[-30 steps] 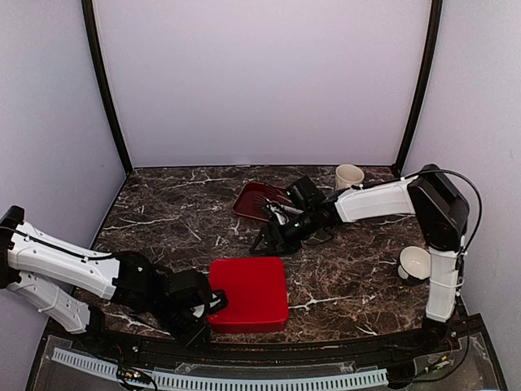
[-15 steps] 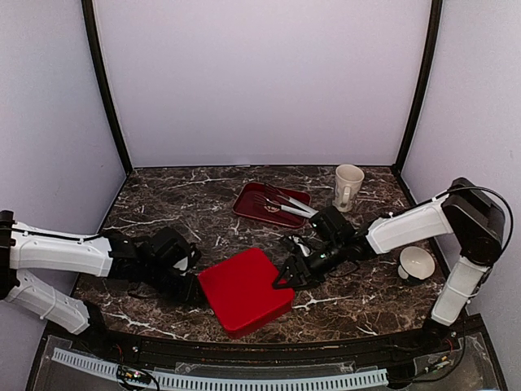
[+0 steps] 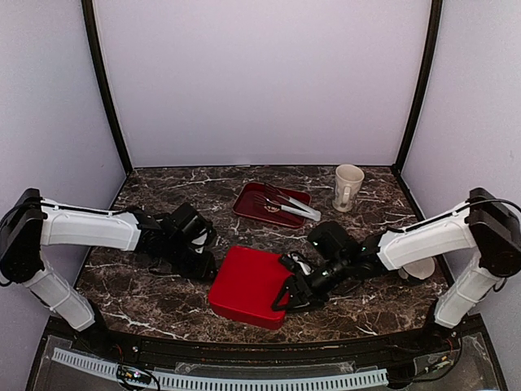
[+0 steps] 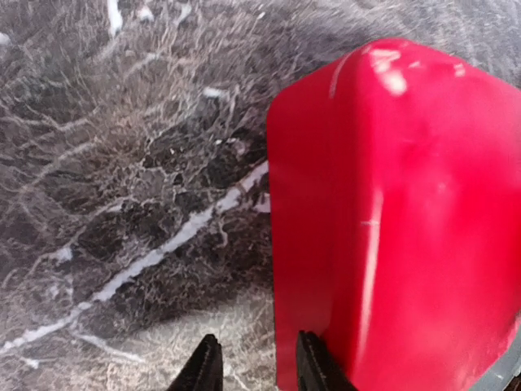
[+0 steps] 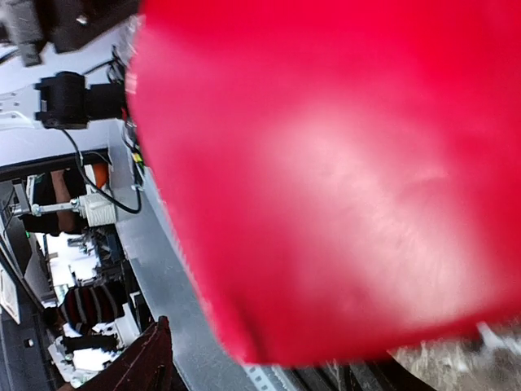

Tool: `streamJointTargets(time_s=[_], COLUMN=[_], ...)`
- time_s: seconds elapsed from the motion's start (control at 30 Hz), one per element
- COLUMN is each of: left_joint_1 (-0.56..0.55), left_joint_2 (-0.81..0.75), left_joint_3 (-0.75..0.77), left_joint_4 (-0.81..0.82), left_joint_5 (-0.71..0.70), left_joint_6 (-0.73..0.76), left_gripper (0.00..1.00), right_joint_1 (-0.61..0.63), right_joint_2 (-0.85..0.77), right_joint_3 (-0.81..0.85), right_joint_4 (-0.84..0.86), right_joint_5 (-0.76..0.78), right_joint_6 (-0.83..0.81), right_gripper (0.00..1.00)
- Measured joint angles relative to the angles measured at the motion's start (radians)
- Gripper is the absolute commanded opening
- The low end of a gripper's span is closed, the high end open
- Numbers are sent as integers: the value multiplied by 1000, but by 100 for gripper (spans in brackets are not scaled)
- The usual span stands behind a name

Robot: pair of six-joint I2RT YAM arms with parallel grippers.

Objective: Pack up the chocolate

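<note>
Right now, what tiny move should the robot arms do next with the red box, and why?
Probably lift the red box at its right edge with the right gripper, which sits there. The left gripper, jaws slightly apart, is at its left corner, and no chocolate shows, so it may be inside.

A glossy red square box [image 3: 247,285] with rounded corners lies askew near the table's [image 3: 163,213] front centre.

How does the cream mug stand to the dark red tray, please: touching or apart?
Apart. The top view shows the mug standing right of the tray, with bare marble tabletop between them.
</note>
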Motion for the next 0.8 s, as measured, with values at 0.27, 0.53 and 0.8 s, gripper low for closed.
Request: streamJointTargets(time_s=[0.27,0.53,0.8], left_joint_1=[-134,-358,-430], left_joint_2=[-209,-4,250], left_joint_3=[118,315,406], left_joint_4=[-133,-143,-107], left_joint_5=[-73,-109,-126], left_joint_6=[13,32,22], left_gripper=[35,29,25], right_joint_1=[-145,-185,-189], right_joint_2=[-327,-164,-17], right_joint_3=[8,156,243], right_joint_4=[-163,-299,-305], right_joint_5=[77,183,209], right_joint_6=[-83,-167,-201], right_gripper=[60,46,36])
